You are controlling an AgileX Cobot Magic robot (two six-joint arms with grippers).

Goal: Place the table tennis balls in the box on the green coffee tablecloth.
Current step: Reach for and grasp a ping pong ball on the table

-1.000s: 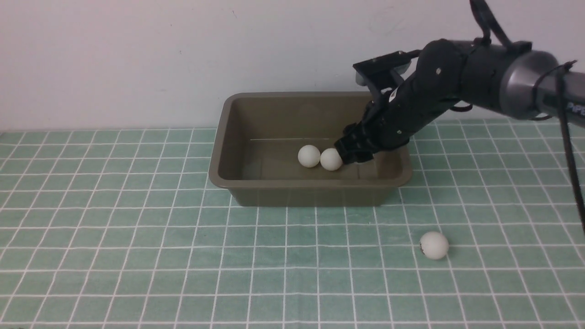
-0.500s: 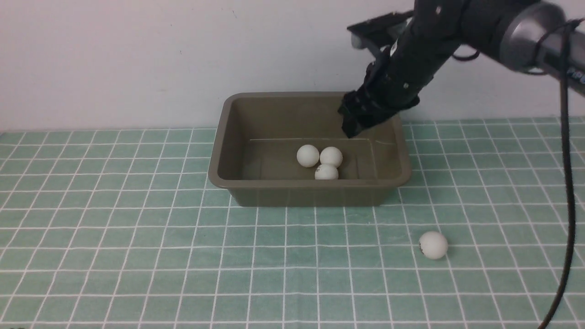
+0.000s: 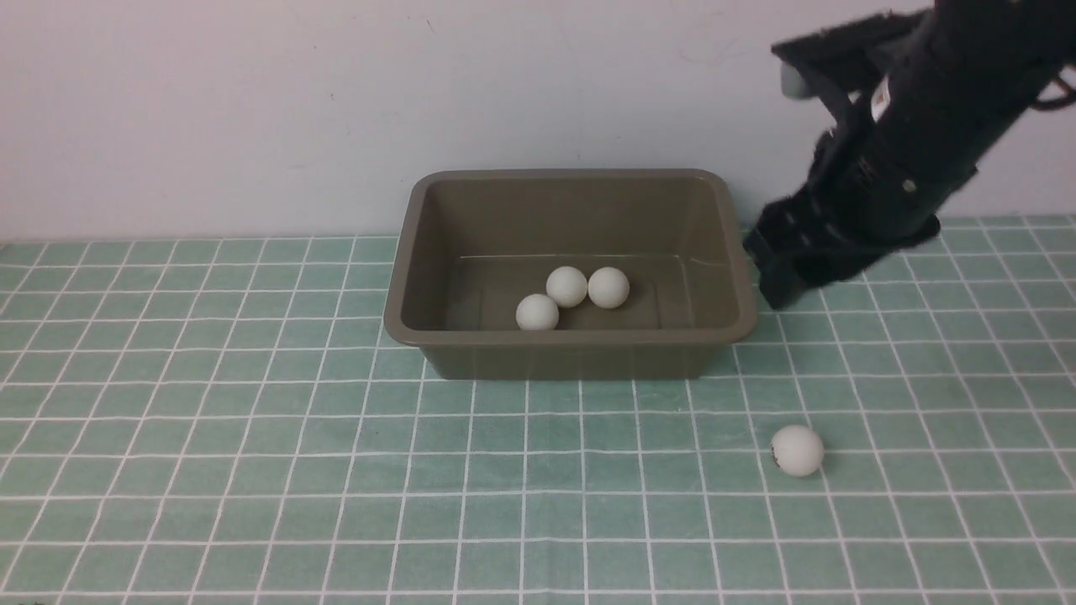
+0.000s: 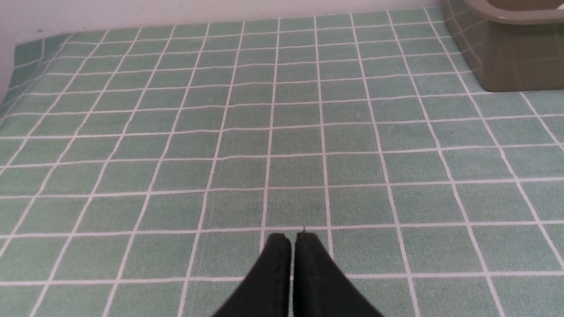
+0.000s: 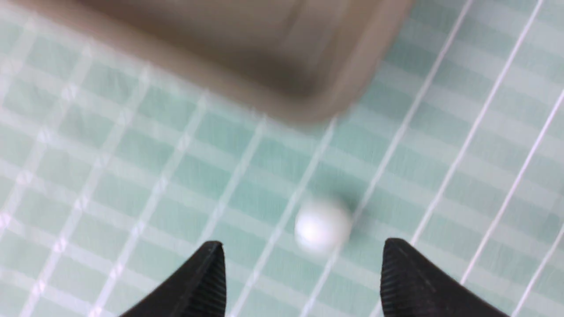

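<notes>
The olive-brown box [image 3: 403, 260] stands on the green coffee tablecloth [image 3: 252, 470] near the wall. Three white table tennis balls lie on its floor: one [image 3: 537, 312] towards the front, two more [image 3: 567, 286] [image 3: 609, 287] side by side behind it. Another ball [image 3: 797, 451], with a small dark mark, rests on the cloth in front of the box's right end. My right gripper [image 3: 777, 281] hangs open and empty just off the box's right rim; its wrist view shows that loose ball [image 5: 322, 226] blurred between the fingertips, farther off. My left gripper [image 4: 291, 240] is shut over bare cloth.
A pale wall [image 3: 252, 101] rises right behind the box. In the left wrist view a corner of the box [image 4: 502, 57] shows, and the cloth's edge [image 4: 17, 48] meets the wall.
My right gripper has let a ball go in the box, then risen and swung right, out past the rim. The dropped ball has rolled left along the box floor.
</notes>
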